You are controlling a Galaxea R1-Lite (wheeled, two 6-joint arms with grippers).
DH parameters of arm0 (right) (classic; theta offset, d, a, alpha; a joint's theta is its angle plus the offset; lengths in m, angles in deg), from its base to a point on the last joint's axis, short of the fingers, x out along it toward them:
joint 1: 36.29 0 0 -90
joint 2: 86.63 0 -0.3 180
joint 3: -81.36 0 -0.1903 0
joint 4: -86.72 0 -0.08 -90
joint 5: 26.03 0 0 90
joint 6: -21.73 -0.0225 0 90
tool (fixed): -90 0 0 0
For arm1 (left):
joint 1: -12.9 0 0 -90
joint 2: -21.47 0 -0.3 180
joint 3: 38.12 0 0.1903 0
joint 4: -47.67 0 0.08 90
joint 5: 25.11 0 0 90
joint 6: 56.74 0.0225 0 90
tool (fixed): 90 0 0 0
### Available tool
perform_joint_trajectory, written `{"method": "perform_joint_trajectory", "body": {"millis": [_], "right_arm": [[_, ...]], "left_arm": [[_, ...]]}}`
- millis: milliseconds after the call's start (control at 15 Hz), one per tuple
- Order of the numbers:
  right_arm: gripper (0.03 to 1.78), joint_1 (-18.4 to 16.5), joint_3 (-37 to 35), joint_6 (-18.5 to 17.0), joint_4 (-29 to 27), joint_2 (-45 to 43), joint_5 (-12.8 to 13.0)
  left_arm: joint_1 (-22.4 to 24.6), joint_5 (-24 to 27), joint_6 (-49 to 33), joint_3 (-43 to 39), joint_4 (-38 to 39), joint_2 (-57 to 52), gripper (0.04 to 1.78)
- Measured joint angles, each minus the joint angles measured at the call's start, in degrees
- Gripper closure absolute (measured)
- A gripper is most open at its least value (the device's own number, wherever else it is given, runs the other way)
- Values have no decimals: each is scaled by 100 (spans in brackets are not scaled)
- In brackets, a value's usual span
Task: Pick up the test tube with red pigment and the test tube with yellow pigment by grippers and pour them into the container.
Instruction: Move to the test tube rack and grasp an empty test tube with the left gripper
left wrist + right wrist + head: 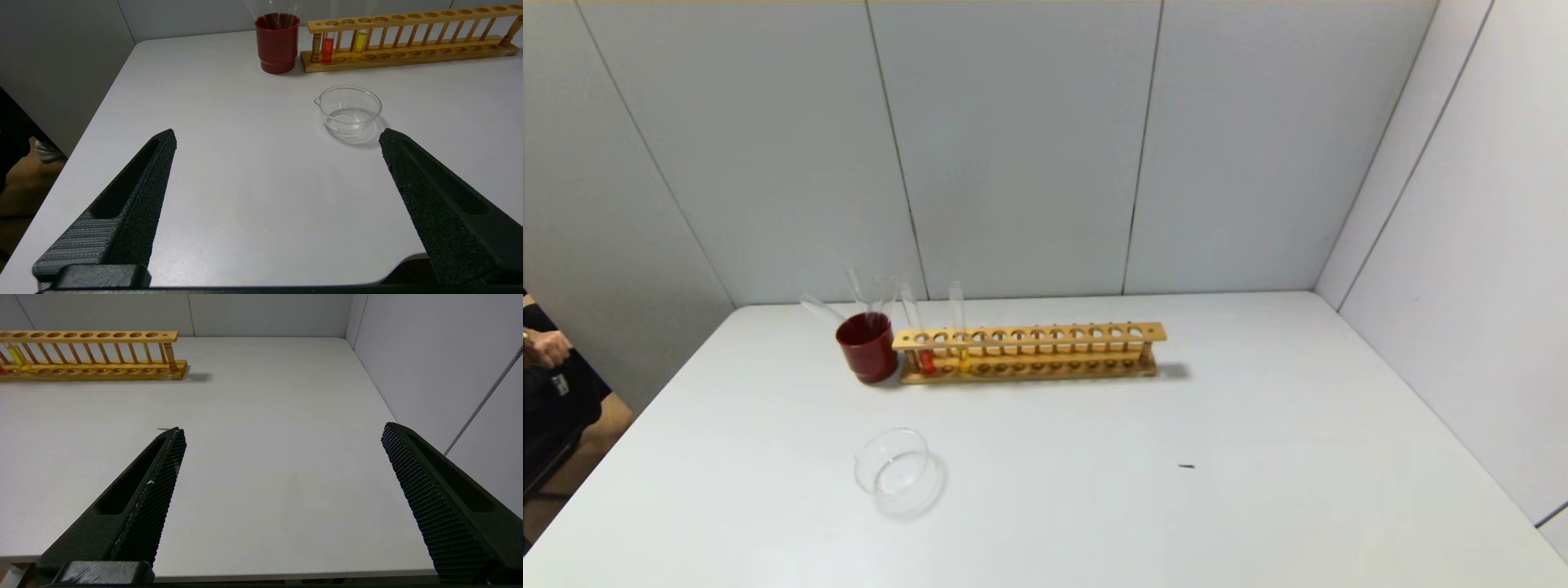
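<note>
I see a white bench [1258, 457] boxed in by grey walls behind and to the right. Midway along its far side stands a long wooden rack [1029, 353], set parallel to the far edge. The test tube with red pigment [327, 48] stands upright in a hole near the rack's left end, and the test tube with yellow pigment [360, 41] a few holes along; upright storage keeps the liquid in. Just beside the rack's left end, a dark red cup [867, 347] holds colourless tubes. The container [897, 471], a clear glass dish, sits apart from the rack, nearer the front edge and left of centre, leaving pouring room.

My left gripper [278, 136] hangs by the front left edge, fingers spread wide, holding nothing. My right gripper [284, 430] waits by the front right edge, likewise released. The bench between grippers and rack looks unobstructed but for the glass dish, so I judge both approaches open.
</note>
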Motion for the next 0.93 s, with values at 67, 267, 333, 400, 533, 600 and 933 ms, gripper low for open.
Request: {"method": "perform_joint_trajectory", "body": {"millis": [67,267,333,400,533,600,933], "right_arm": [[6,0,0,0,0,0,2],[6,0,0,0,0,0,2],[6,0,0,-2,0,0,0],[6,-2,0,-2,0,0,0],[6,-2,0,-2,-2,0,2],[6,-2,0,-2,-2,0,2],[6,-2,0,-2,0,0,0]], "left_arm": [[0,-2,6,0,6,0,7],[-2,11,67,44,-82,2,7],[-2,94,59,151,-165,5,7],[-2,238,6,399,-302,23,7],[-2,623,-202,1115,-749,117,7],[-2,816,-301,1491,-969,255,7],[-77,1150,-412,2866,-1143,1968,7]]}}
